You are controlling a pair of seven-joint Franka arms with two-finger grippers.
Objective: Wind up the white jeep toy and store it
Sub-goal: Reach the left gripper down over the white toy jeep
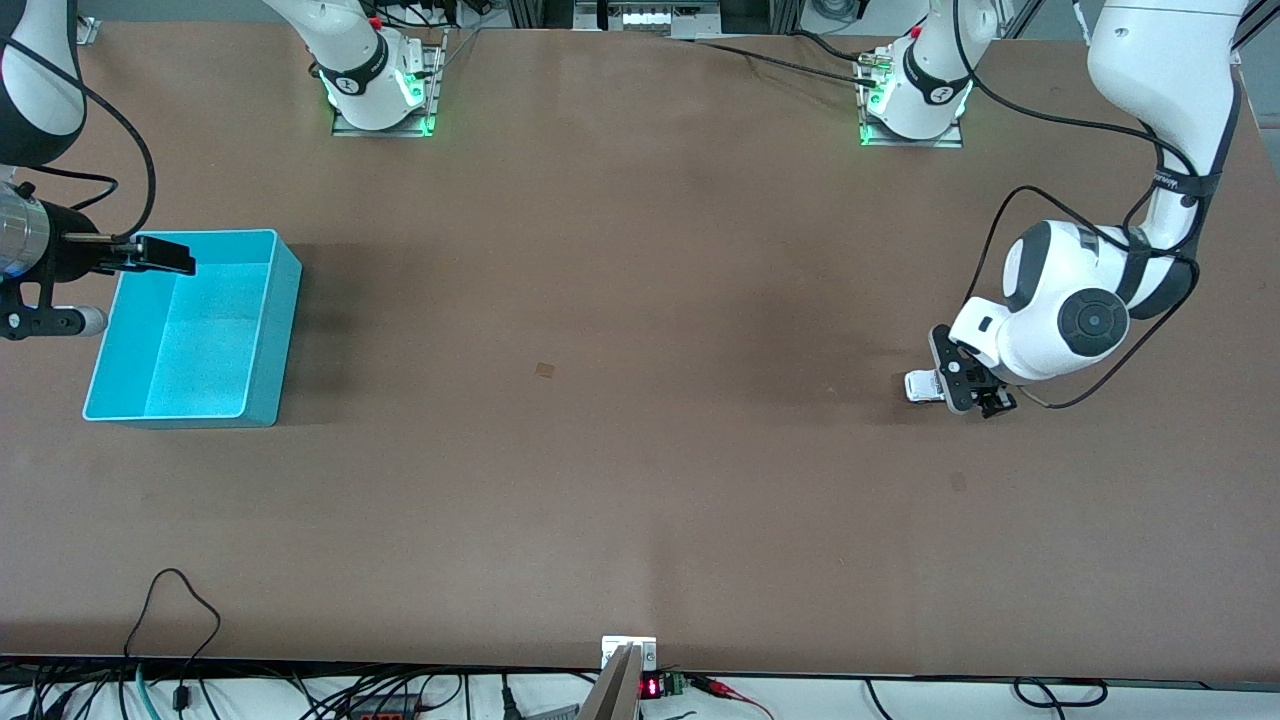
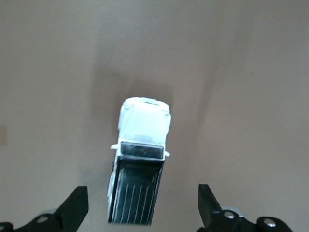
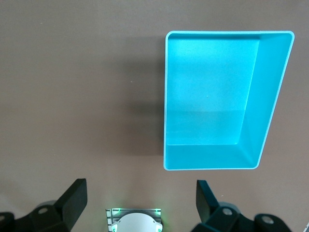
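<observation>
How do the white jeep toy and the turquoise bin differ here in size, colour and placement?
The white jeep toy is far smaller than the turquoise bin. The jeep is white with a black rear roof panel; the bin is turquoise throughout. The jeep sits toward the left arm's end under the open left gripper; the bin toward the right arm's end. Both rest on the table.

Left pincer [image 1: 968, 385] hides perhaps half the white jeep toy [image 1: 922, 386].

We see a wide brown desk [image 1: 640, 300] with a matte top under even overhead light, a few small dark marks on it. Black cables [image 1: 180, 620] trail along its near edge, where a small red display [image 1: 651, 687] glows.
</observation>
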